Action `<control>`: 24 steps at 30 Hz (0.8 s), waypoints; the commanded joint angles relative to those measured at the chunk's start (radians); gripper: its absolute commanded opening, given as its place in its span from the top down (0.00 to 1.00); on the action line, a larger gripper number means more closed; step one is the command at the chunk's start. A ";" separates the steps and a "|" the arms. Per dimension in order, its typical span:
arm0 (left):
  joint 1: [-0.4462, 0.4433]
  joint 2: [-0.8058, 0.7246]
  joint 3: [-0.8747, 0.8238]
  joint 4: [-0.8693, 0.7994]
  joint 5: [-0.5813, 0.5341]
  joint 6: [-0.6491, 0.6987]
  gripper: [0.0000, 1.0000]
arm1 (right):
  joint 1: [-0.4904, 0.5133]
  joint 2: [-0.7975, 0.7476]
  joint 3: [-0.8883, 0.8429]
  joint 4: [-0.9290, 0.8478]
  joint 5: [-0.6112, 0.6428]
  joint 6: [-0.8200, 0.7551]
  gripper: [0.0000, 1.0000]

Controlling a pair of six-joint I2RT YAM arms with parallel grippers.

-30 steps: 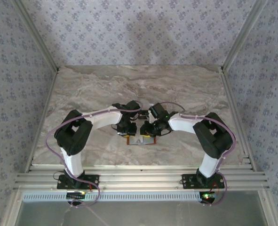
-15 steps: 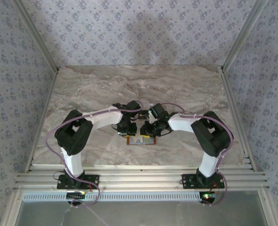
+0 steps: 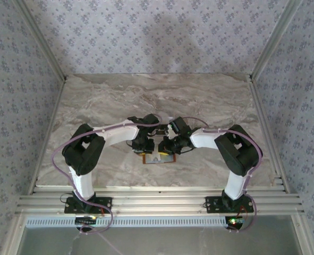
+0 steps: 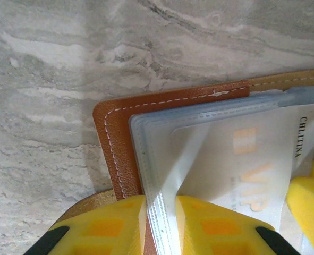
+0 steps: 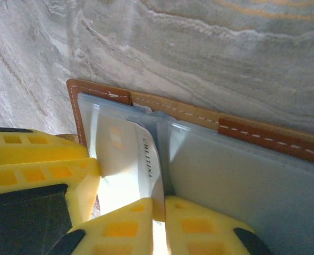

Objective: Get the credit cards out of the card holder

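Observation:
The card holder lies open on the marble, brown leather with clear grey-blue sleeves. My left gripper is part open around the left edge of a clear sleeve and pins the holder. A white credit card printed "VIP" and "CHLITINA" sits in that sleeve. My right gripper is shut on the edge of this card, which bends upward. The two grippers meet over the holder, and the left fingers show close beside the right ones.
The marble table stretches away behind the holder. Patterned walls stand on three sides. An aluminium rail carries both arm bases at the near edge.
The right arm has shifted slightly left and away, toward the holder. The left arm has stayed still.

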 commanded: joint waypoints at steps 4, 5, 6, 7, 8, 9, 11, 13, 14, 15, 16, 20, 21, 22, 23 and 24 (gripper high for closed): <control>-0.013 0.035 -0.008 -0.057 -0.012 0.013 0.77 | -0.014 -0.027 -0.032 -0.047 0.038 -0.013 0.93; -0.014 0.037 -0.008 -0.057 -0.013 0.014 0.77 | -0.018 -0.041 -0.034 -0.065 0.053 -0.023 0.94; -0.013 0.039 -0.006 -0.058 -0.013 0.013 0.77 | -0.023 -0.054 -0.036 -0.084 0.066 -0.029 0.94; -0.013 0.041 -0.005 -0.059 -0.012 0.015 0.77 | -0.028 -0.066 -0.038 -0.096 0.078 -0.036 0.94; -0.014 0.044 -0.005 -0.060 -0.013 0.015 0.77 | -0.032 -0.076 -0.041 -0.104 0.083 -0.038 0.95; -0.014 0.047 -0.002 -0.060 -0.013 0.016 0.77 | -0.035 -0.082 -0.043 -0.105 0.083 -0.040 0.95; -0.014 0.051 -0.001 -0.060 -0.013 0.017 0.77 | -0.036 -0.085 -0.042 -0.105 0.080 -0.038 0.95; -0.013 0.056 0.000 -0.061 -0.012 0.017 0.77 | -0.035 -0.078 -0.043 -0.081 0.058 -0.031 0.94; -0.013 0.057 0.001 -0.061 -0.013 0.018 0.77 | -0.034 -0.072 -0.045 -0.056 0.043 -0.024 0.93; -0.013 0.058 0.002 -0.062 -0.012 0.020 0.77 | -0.033 -0.065 -0.050 -0.033 0.030 -0.014 0.91; -0.014 0.060 0.002 -0.063 -0.011 0.020 0.77 | -0.033 -0.056 -0.054 -0.005 0.012 -0.003 0.88; -0.013 0.067 0.003 -0.067 -0.009 0.022 0.77 | -0.032 0.001 -0.057 0.055 -0.033 0.026 0.81; -0.013 0.067 0.005 -0.067 -0.008 0.023 0.77 | -0.032 0.010 -0.057 0.060 -0.034 0.028 0.81; -0.014 0.067 0.006 -0.069 -0.008 0.022 0.77 | -0.030 0.019 -0.059 0.062 -0.035 0.029 0.80; -0.014 0.065 0.006 -0.071 -0.008 0.023 0.77 | -0.031 0.025 -0.060 0.061 -0.034 0.029 0.80; -0.013 0.065 0.007 -0.072 -0.008 0.025 0.77 | -0.030 0.027 -0.061 0.061 -0.034 0.029 0.80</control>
